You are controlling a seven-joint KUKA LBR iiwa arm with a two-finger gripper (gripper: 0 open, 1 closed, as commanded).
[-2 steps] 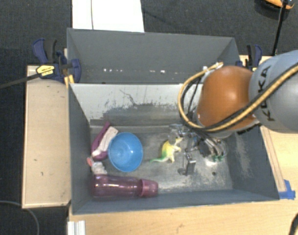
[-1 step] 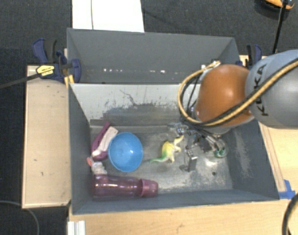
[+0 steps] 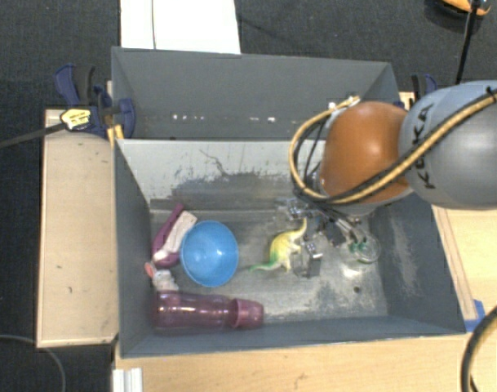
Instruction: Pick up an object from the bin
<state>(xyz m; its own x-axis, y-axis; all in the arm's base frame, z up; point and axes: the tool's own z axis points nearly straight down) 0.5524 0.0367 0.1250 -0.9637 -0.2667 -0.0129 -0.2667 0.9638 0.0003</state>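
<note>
Yellow-green lump (image 3: 279,250), right of centre: lying beside gripper (image 3: 307,256) (grip state untellable); grasping stage, likely needing closure, then lifting.

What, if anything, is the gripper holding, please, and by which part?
It cannot be told; the gripper is down right beside the yellow toy.

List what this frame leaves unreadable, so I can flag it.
All in the camera view:
The small yellow-green thing in the bin's middle: the gripper covers its right side, and its kind is unclear.
The clear thing right of the gripper: too small to name.
The pink-and-white thing at left: the blue bowl overlaps its right edge.
The bin floor beneath the arm's orange cover: hidden.
</note>
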